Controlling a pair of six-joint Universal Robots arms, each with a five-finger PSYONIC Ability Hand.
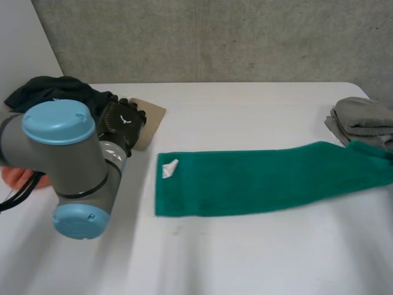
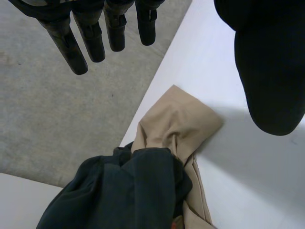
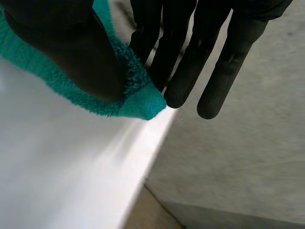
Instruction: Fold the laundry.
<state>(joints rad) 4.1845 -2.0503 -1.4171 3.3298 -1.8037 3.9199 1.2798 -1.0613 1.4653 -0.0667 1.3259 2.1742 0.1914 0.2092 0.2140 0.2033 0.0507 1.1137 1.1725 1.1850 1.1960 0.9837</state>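
Our right hand [image 3: 66, 52] pinches the green towel [image 1: 258, 178] by its corner at the right edge of the table [image 1: 245, 258]; our left hand [image 2: 93, 40], fingers straight and spread, hovers over the beige cloth [image 2: 176, 119] at the far-left corner.

Towel [image 1: 258, 178] across the table [image 1: 245, 258], clothes pile [image 1: 49, 92] far left, folded stack [image 1: 362, 117] far right.
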